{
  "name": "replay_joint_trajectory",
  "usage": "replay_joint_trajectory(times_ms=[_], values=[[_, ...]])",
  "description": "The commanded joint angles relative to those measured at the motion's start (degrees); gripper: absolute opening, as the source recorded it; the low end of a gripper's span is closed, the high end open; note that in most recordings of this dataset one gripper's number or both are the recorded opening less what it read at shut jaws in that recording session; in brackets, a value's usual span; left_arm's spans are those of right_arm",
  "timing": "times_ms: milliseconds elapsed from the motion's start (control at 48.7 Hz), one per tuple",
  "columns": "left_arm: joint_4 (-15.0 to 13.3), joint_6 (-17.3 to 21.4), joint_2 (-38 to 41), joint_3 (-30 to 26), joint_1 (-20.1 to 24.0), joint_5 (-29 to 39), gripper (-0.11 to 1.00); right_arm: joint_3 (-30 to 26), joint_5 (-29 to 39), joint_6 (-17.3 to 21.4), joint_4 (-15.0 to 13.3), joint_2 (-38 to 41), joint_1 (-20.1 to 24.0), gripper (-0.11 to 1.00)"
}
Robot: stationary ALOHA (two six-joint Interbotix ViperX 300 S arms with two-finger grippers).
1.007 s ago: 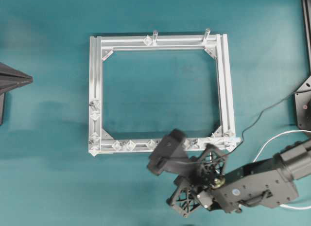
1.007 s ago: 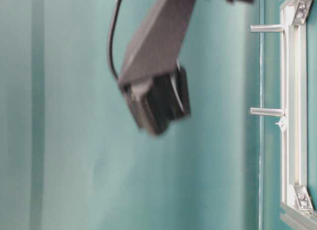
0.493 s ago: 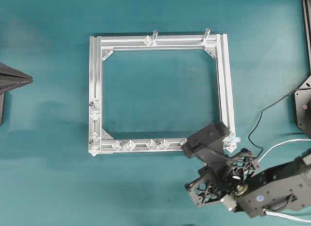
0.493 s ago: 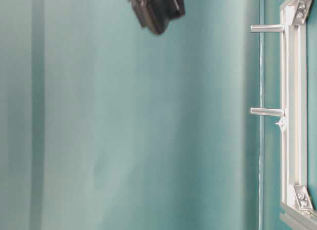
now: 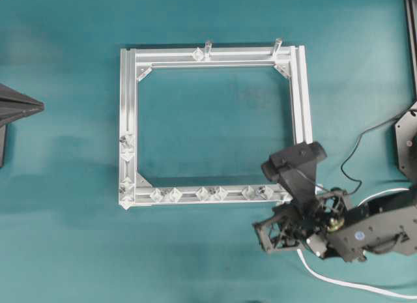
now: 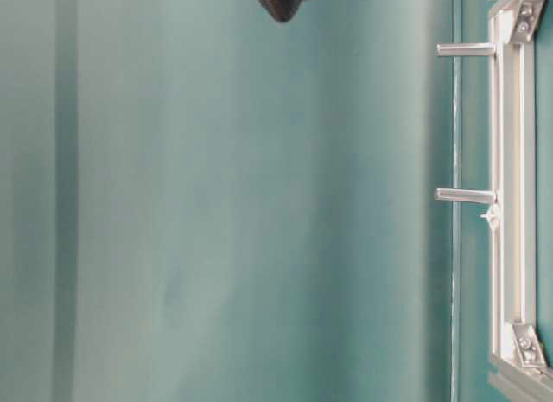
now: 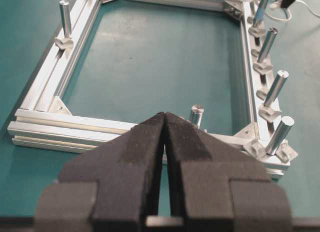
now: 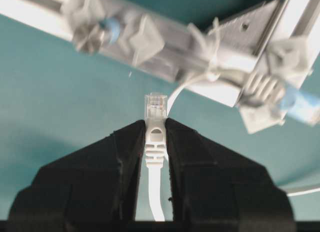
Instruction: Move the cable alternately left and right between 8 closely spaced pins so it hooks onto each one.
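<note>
— Since a second ago the right tool (image 8: 156, 142) has swung from mid-rail to the near right corner of the square aluminium frame (image 5: 128, 101).

— Holding anything?

— Clamped on the thin white cable (image 8: 155, 184), plug pointing at the rail. The small silvery diamond pins (image 5: 211, 193) run leftward; the left tool (image 7: 165, 142) sits closed, empty.

Overhead cam: straight down on whole aluminium frame (image 5: 212, 124), tabletop (image 5: 65, 251). Table-level cam: side-on, rotated, sees frame's post rail. Left wrist cam: low, over left tool (image 7: 165, 142), across frame. Right wrist cam: close on frame corner, shared with overhead.
</note>
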Motion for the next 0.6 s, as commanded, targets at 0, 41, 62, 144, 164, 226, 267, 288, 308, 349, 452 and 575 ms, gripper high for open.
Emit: replay_joint_trajectory(times_ms=[0,41,62,144,164,226,267,288,308,349,452,575], values=[[0.26,-0.09,0.44,-0.62,0.09,-0.26,0.00,-0.09,0.00,0.09,-0.18,-2.29,-0.97,0.16],[0.26,-0.09,0.44,-0.62,0.18,-0.26,0.00,0.18,0.00,0.09,-0.26,-2.55,-1.41,0.16],[0.18,-0.09,0.44,-0.62,0.09,-0.26,0.00,0.35,0.00,0.09,-0.26,-2.72,-1.58,0.16],[0.26,-0.09,0.44,-0.62,0.18,-0.26,0.00,1.14,0.00,0.18,-0.18,-3.43,-2.55,0.16],[0.18,-0.09,0.44,-0.62,0.09,-0.26,0.00,1.32,0.00,0.18,-0.18,-3.60,-2.72,0.16],[0.18,-0.09,0.44,-0.62,0.18,-0.26,0.00,1.76,-0.18,0.18,-0.18,-4.04,-3.25,0.16],[0.18,-0.09,0.44,-0.62,0.09,-0.26,0.00,2.11,-0.26,0.18,-0.09,-4.31,-3.69,0.16],[0.26,-0.09,0.44,-0.62,0.09,-0.26,0.00,2.20,-0.26,0.18,-0.09,-4.39,-3.96,0.16],[0.18,-0.09,0.44,-0.62,0.09,-0.26,0.00,2.37,-0.35,0.18,-0.09,-4.48,-4.04,0.16],[0.18,-0.09,0.44,-0.62,0.09,-0.26,0.00,2.46,-0.44,0.18,-0.09,-4.57,-4.39,0.16],[0.18,-0.09,0.44,-0.62,0.09,-0.26,0.00,2.90,-0.62,0.18,0.00,-4.83,-4.75,0.16],[0.26,-0.09,0.44,-0.62,0.18,-0.26,0.00,3.34,-0.70,0.26,0.88,-5.01,-4.83,0.16]])
